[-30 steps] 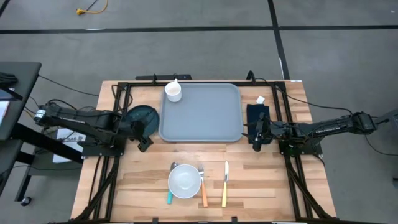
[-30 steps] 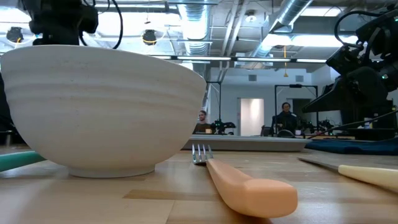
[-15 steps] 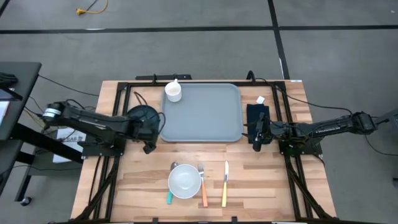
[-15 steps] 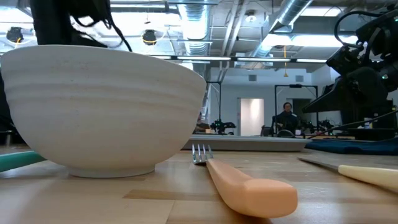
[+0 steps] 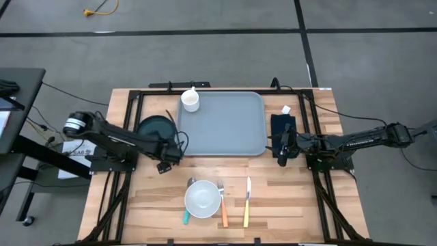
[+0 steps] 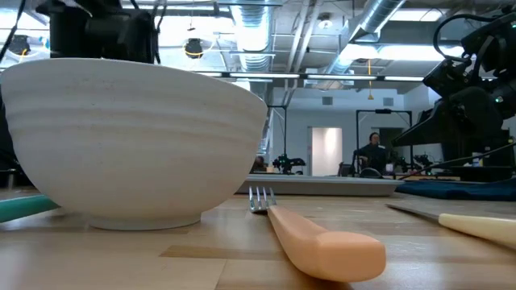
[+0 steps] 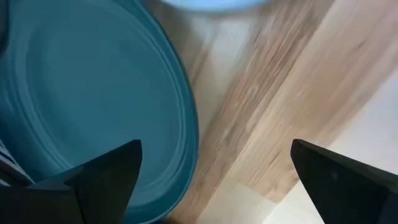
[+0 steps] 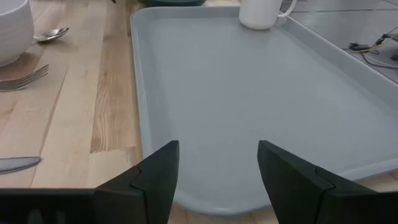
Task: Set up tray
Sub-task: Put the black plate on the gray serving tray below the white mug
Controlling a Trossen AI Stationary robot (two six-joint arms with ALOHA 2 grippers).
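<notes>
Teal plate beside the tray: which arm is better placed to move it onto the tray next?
Probably the left. The left gripper, open, sits at the teal plate, its wrist view half filled by it. The right gripper, open, waits across the tray, by the black napkin.

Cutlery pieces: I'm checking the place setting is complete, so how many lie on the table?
3, all near the front edge: a teal-handled spoon partly under the bowl, an orange-handled fork at the bowl's right, and a yellow-handled knife further right. None seems hidden.
</notes>
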